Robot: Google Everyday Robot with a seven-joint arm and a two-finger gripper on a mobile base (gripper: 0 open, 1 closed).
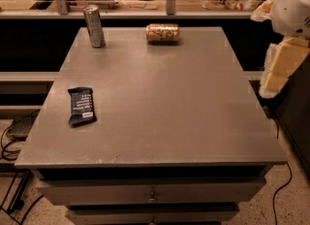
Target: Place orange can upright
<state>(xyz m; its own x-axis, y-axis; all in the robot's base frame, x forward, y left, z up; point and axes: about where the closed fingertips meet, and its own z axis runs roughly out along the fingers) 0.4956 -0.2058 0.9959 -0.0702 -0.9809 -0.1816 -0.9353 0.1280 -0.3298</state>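
Note:
The orange can [162, 33], tan with a mottled cream pattern, lies on its side near the far edge of the grey table [160, 103], a little right of centre. My gripper [277, 71], cream-coloured under a white arm, hangs off the table's right edge. It is well to the right of the can and nearer to me, and touches nothing.
A taller slim silver can [94, 26] stands upright at the far left of the table. A dark blue snack bar [81, 105] lies flat near the left edge. A railed counter [145, 10] with packages runs behind the table. Drawers [152, 195] sit below it, and cables [9, 141] lie on the floor at left.

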